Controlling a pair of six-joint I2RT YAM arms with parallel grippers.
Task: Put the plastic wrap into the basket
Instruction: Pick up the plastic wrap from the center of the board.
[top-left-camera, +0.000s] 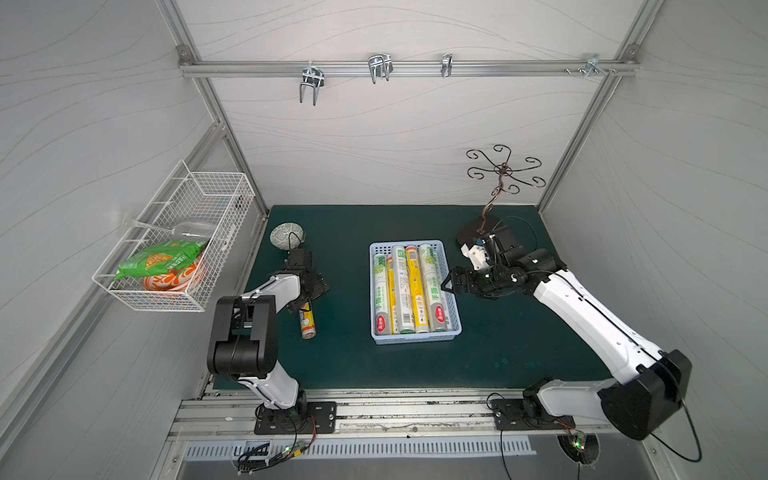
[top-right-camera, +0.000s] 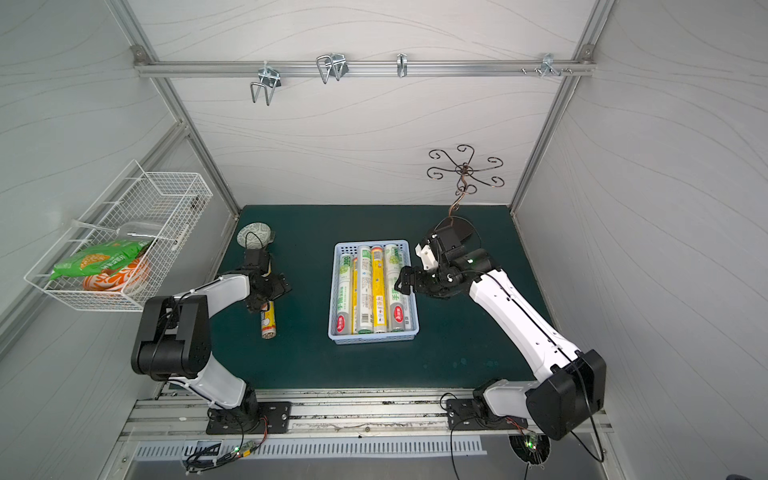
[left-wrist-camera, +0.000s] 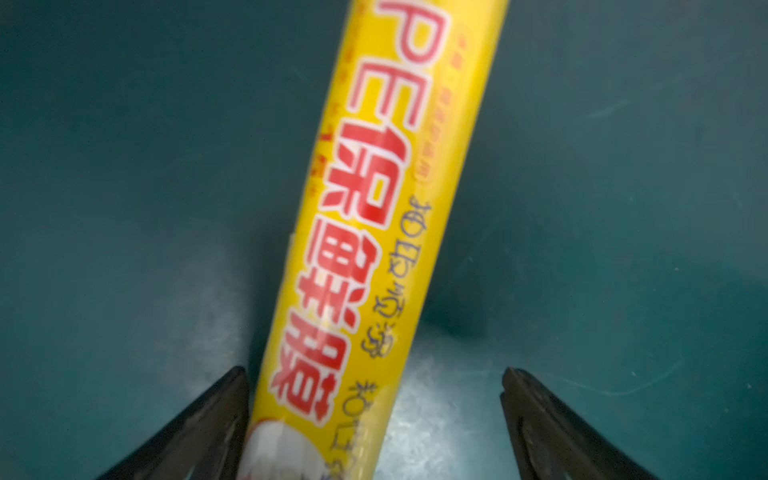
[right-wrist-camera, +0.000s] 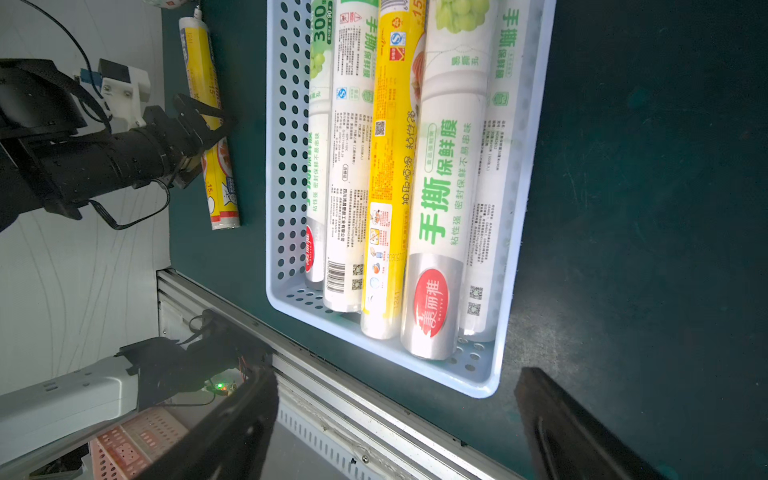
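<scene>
Top views: in both, the light blue basket (top-left-camera: 415, 340) (top-right-camera: 374, 338) is seen near the middle of the green mat (top-left-camera: 519, 332). Several rolls of plastic wrap (top-left-camera: 411, 286) are laid in it side by side, along its length. One yellow roll (top-left-camera: 307, 322) (top-right-camera: 269, 322) is left on the mat, well apart from the basket, on the left arm's side. The left gripper (top-left-camera: 305, 305) (top-right-camera: 262, 307) is placed over the far part of this roll. The right gripper (top-left-camera: 449, 284) (top-right-camera: 402, 282) is held just beside the basket's right wall, with nothing between its fingers. A white wire basket (top-left-camera: 178, 232) is fixed to the left wall, and a bowl (top-left-camera: 286, 236) is seen behind the left arm.

Left wrist view: the yellow roll (left-wrist-camera: 382, 208) is shown lying on the mat between the fingers (left-wrist-camera: 208, 424) of the left gripper (left-wrist-camera: 374, 374). The fingers are spread wide. One is very close to the roll, perhaps touching it, as the picture is blurred; the other is clearly apart.

Right wrist view: the fingers (right-wrist-camera: 582, 436) of the right gripper (right-wrist-camera: 397, 399) are also spread wide and empty. The basket (right-wrist-camera: 286, 124) is seen with five rolls (right-wrist-camera: 440, 187) showing, one of them yellow. The loose yellow roll (right-wrist-camera: 216, 174) is seen under the left gripper (right-wrist-camera: 208, 120).
</scene>
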